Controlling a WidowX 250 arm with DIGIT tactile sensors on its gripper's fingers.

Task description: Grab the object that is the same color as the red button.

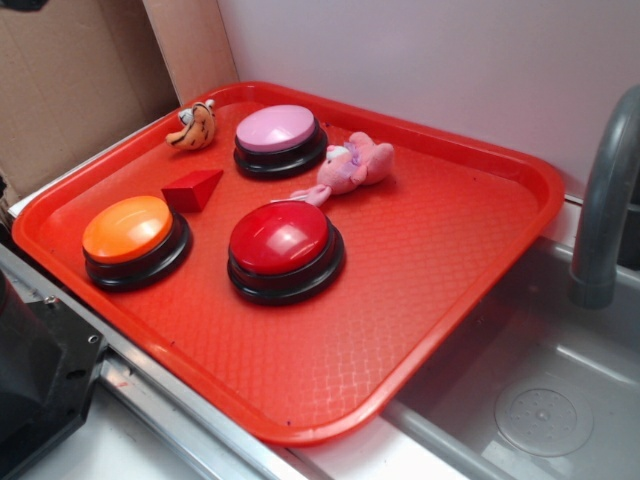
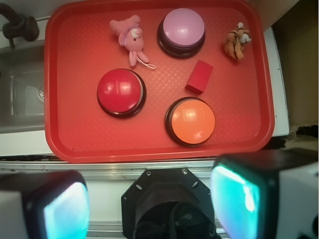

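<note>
Hand (image 2: 149, 199) empty, pads apart, high above tray's near edge; small solid red wedge block (image 2: 199, 76) lies between glossy orange dome button (image 2: 190, 120) and pink dome button (image 2: 181, 31); descend vertically, pads straddling flat faces, avoiding both buttons.

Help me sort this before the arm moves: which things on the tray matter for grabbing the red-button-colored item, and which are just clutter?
Matter: red wedge block, red button, gripper, open and back from the tray.
Clutter: orange button, pink button, pink plush, tiger plush; red tray only carries them.
</note>
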